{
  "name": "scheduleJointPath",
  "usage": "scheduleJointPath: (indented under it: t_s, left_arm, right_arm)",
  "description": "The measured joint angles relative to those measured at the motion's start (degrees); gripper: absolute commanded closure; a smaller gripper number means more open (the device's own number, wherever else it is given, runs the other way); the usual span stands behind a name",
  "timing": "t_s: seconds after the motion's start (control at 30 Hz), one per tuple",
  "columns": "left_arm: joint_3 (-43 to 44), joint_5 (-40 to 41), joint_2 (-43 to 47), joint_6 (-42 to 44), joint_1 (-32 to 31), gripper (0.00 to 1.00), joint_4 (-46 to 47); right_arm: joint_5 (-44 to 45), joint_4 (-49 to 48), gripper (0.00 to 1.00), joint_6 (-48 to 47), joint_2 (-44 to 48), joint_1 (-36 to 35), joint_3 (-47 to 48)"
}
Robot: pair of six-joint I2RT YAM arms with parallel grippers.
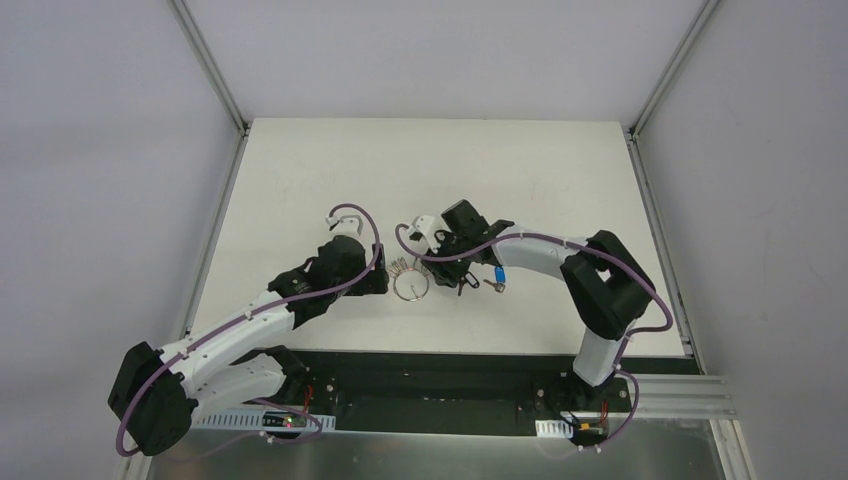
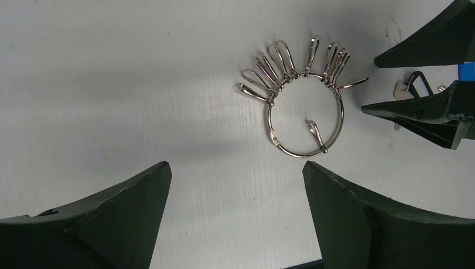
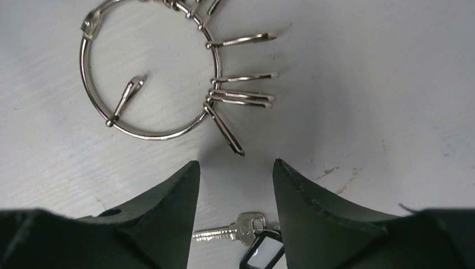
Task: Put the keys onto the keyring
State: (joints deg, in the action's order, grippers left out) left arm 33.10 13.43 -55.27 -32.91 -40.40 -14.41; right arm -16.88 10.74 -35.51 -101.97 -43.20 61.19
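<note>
Your left fingers [image 2: 112, 224] are spread and hold nothing. The keyring [image 3: 148, 136] lies flat on the desk [image 1: 300, 180] just ahead of them, its clips fanned along one side. Your right fingers [image 3: 336, 224] are likewise released and empty, with the black-headed key [image 3: 232, 231] lying on the desk between them, apart from the ring. The blue-headed key [image 1: 497, 272] lies near it. Neither key is on the ring yet. Watch the thin wire: it will likely skid or pivot if one finger touches first. The key is just as flat and may slip out. Both arms work close together, so their fingertips could collide over the ring.
</note>
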Motion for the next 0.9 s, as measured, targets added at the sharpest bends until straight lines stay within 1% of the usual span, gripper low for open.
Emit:
scheduleJointPath:
  t_s: [0.17, 0.47, 0.8, 0.9]
  left_arm:
    - [0.0, 0.0, -0.5, 0.3, 0.0, 0.11, 0.3]
    - [0.0, 0.0, -0.9, 0.5, 0.0, 0.11, 0.4]
    - [0.0, -0.4, -0.9, 0.5, 0.0, 0.11, 0.5]
    - [0.0, -0.9, -0.9, 0.5, 0.0, 0.11, 0.5]
  right_arm:
    - [0.1, 0.2, 0.48, -0.7, -1.1, 0.0, 0.9]
    - [0.4, 0.2, 0.57, -1.6, -1.5, 0.0, 1.2]
    - [0.5, -1.2, 0.59, -2.6, -2.0, -0.7, 1.3]
    - [0.5, -1.6, 0.64, -2.9, -2.1, -1.0, 1.3]
